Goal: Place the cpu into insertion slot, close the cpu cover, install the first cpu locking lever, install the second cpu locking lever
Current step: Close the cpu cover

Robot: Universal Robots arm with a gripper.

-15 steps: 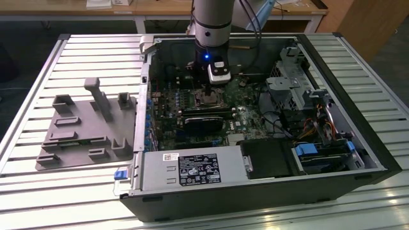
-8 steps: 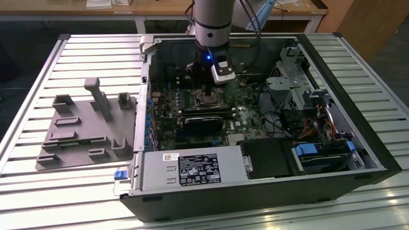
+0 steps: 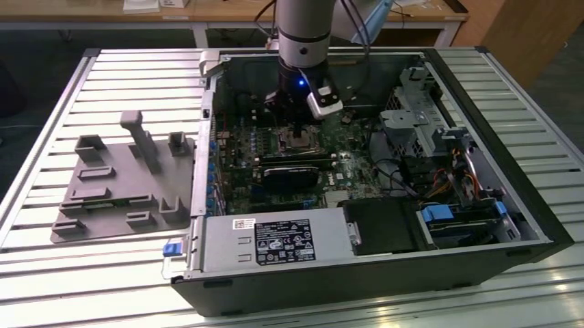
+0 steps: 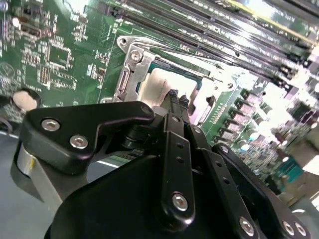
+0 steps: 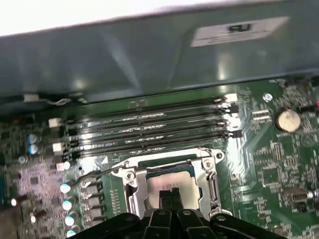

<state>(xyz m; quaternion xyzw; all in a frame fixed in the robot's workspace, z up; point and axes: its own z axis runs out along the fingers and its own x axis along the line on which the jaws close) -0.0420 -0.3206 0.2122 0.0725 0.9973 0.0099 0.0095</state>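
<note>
Cpu location: your cpu point(image 5: 168, 180) lies flat in the insertion slot point(image 3: 295, 141), on the green board inside the open computer case point(image 3: 511, 212), just beside the long memory slots point(image 5: 149, 124).
Cover: the cpu cover point(image 5: 131, 193) looks laid down around the chip, whose grey top shows through its square opening.
Lever: a thin wire lever point(image 5: 92, 175) juts out from the socket's corner. You cannot tell from here whether it is latched.
Handling: treat the chip as light, stiff and fragile on its underside, with a slick metal top. Its edges are probably the place to hold it. The cover is likely thin, springy sheet, so press on its frame rather than on the chip.
Pincer: in both wrist views your pincer point(image 5: 169, 198) has its fingers pressed together with nothing between them. The tips are right over the chip's top, and actual contact cannot be told.
Surface: the case stands on a slatted surface point(image 3: 55, 102), with a grey fixture point(image 3: 119, 191) beside it.
</note>
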